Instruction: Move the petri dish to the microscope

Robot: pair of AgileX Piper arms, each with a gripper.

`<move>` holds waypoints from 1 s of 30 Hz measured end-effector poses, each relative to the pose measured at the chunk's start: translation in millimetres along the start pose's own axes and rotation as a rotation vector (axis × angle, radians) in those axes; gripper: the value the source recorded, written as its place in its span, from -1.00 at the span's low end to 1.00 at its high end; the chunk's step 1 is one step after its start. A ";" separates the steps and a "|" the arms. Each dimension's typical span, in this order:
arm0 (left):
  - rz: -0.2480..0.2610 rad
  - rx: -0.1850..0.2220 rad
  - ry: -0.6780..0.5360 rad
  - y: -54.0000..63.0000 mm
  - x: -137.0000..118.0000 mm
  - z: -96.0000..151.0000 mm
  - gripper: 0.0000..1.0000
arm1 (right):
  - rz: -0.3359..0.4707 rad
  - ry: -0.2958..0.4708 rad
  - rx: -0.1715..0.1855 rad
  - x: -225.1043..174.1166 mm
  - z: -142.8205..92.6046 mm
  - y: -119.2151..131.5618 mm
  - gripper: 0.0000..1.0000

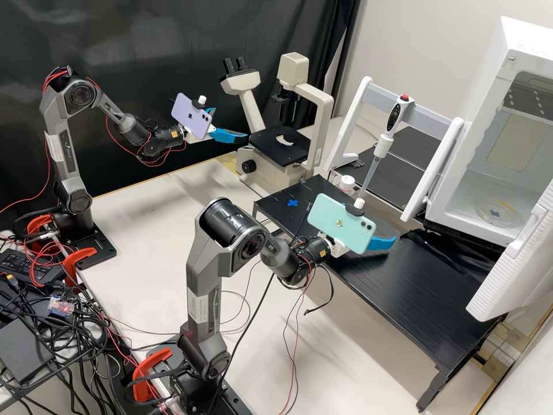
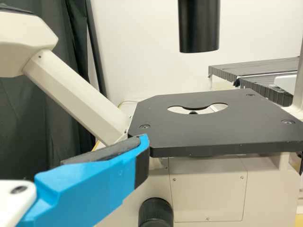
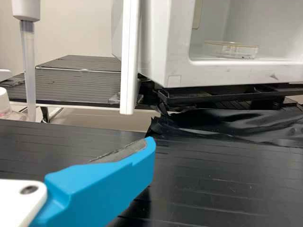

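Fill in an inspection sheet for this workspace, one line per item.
Surface: pale bench top; black ribbed platform above it, with a blue cross.
Job's things: petri dish inside the open white cabinet; microscope beyond the platform, no dish on its stage.
Clutter: white-capped bottle and pipette near the platform; crumpled black sheet before the cabinet.
Left gripper: open beside the microscope, nothing seen held.
Right gripper: open over the platform, nothing seen held.
Cables: tangled heap beside the arm bases; thin red and black wires hanging from the arms.
Surroundings: black curtain, pale wall. People: nothing seen.
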 end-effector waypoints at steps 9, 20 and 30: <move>0.000 0.000 0.000 0.0 0.0 0.0 1.00 | 0.000 0.000 0.000 0.0 0.0 0.0 1.00; 0.000 0.000 0.000 0.0 0.0 0.0 1.00 | 0.016 -0.050 0.054 -10.4 30.7 15.6 1.00; 0.000 0.000 0.000 0.0 0.0 0.0 1.00 | 0.171 -0.111 0.159 -18.0 69.5 65.1 1.00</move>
